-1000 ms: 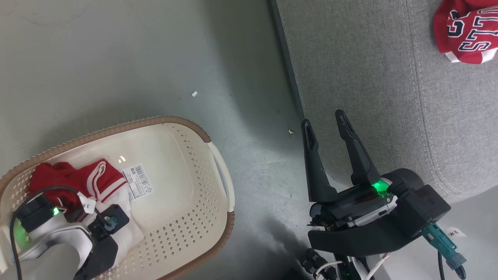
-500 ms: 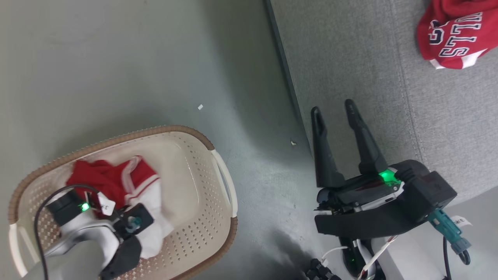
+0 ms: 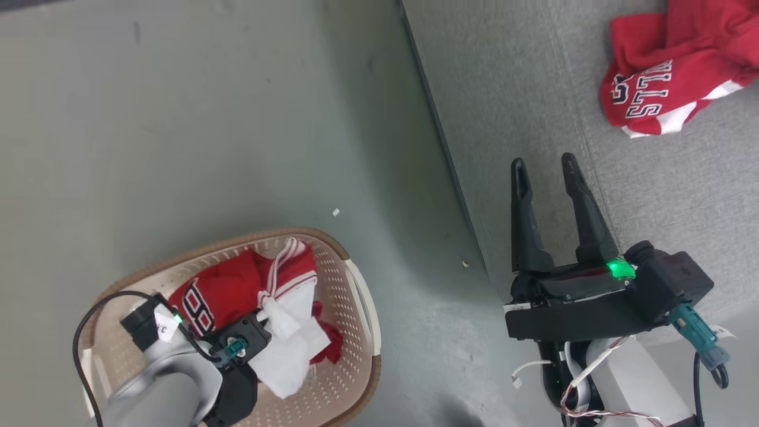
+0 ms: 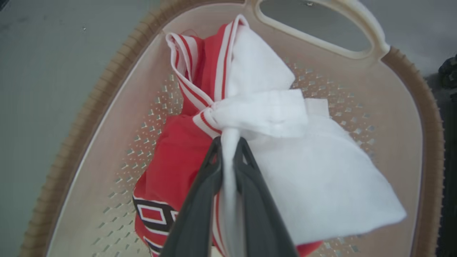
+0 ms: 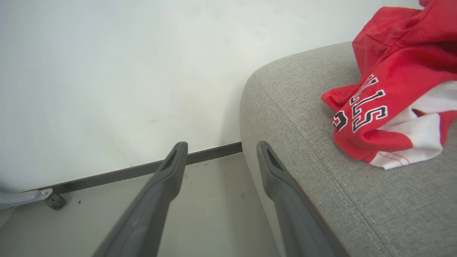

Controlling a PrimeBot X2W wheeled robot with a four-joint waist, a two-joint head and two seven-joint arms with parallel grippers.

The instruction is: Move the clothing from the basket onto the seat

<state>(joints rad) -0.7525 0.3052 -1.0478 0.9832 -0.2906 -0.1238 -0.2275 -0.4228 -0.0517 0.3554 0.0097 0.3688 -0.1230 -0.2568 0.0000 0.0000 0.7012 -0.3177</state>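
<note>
The left pincer (image 4: 228, 141) pinches a white fold of the red-and-white garment (image 4: 292, 178) inside the basket (image 4: 426, 150), ready to lift it out, while the right pincer (image 3: 544, 161) hangs wide and empty by the edge of the seat (image 3: 522, 89), where a lettered garment (image 3: 670, 83) lies.

ROOM SURROUNDINGS

Floor (image 3: 207, 118): smooth, grey-green, matte, with small pale scraps (image 3: 336, 212) left of the right jaws. Wall (image 5: 107, 53): plain white, ahead of the right jaws, met by a dark baseboard (image 5: 210, 151). Sofa (image 3: 504, 89): grey woven fabric with stitched seams, right of those jaws.
</note>
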